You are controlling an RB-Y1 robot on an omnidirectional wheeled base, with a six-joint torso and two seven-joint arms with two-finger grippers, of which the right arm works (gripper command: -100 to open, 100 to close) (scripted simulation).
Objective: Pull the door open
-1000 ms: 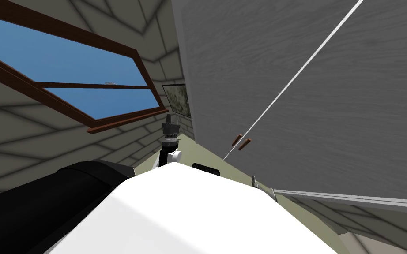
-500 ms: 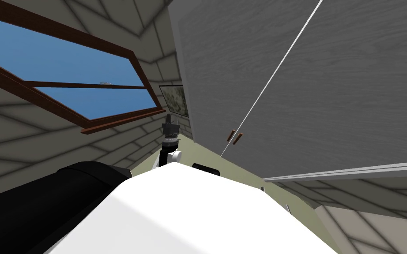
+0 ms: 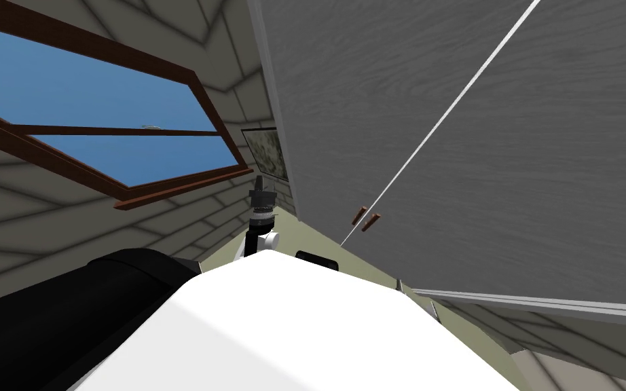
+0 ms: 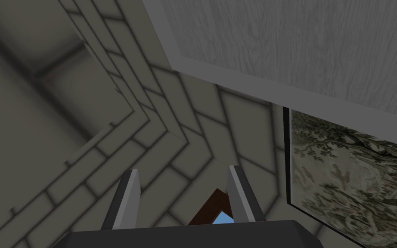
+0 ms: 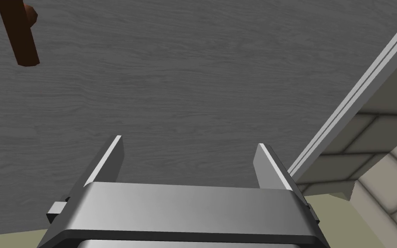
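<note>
Two right fingers (image 5: 106, 160) wide apart, facing door (image 5: 193, 86)

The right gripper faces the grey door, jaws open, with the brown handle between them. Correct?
No: the right wrist view shows the brown handle off to one side of the right gripper, not between its open jaws, which face the grey door.

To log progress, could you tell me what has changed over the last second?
My own view swung sideways and partly back; nothing was gripped or released. The grey door stays shut and the left gripper stays raised. The right gripper is open, apart from the brown handle.
</note>
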